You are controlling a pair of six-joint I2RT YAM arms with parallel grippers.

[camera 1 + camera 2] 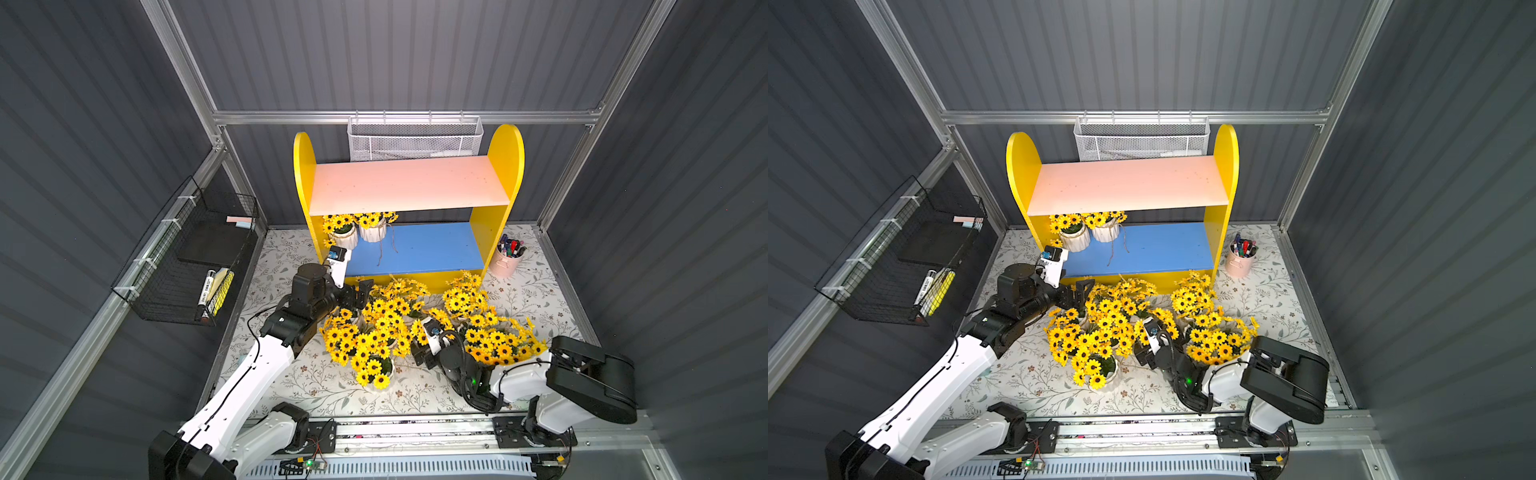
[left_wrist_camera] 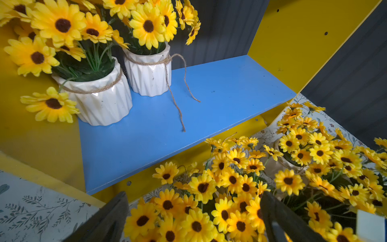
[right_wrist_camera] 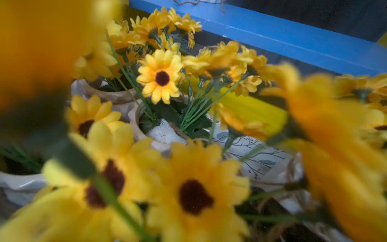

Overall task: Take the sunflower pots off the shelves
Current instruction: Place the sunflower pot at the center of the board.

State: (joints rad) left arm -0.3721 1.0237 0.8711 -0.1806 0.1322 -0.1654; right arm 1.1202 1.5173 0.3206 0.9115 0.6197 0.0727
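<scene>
Only two sunflower pots (image 1: 345, 240) crowd the shelves' (image 1: 432, 249) corner

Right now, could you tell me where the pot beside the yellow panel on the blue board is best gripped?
Probably the pot by its ribbed wall below the twine, from the open front: flowers overhang the rim and the pink board covers it.

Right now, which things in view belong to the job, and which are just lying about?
Job: shelves; corner sunflower pot and neighbouring pot on its blue board; sunflower pots on the table.
Lying about: pink pen cup; white mesh basket; black wire basket.
</scene>
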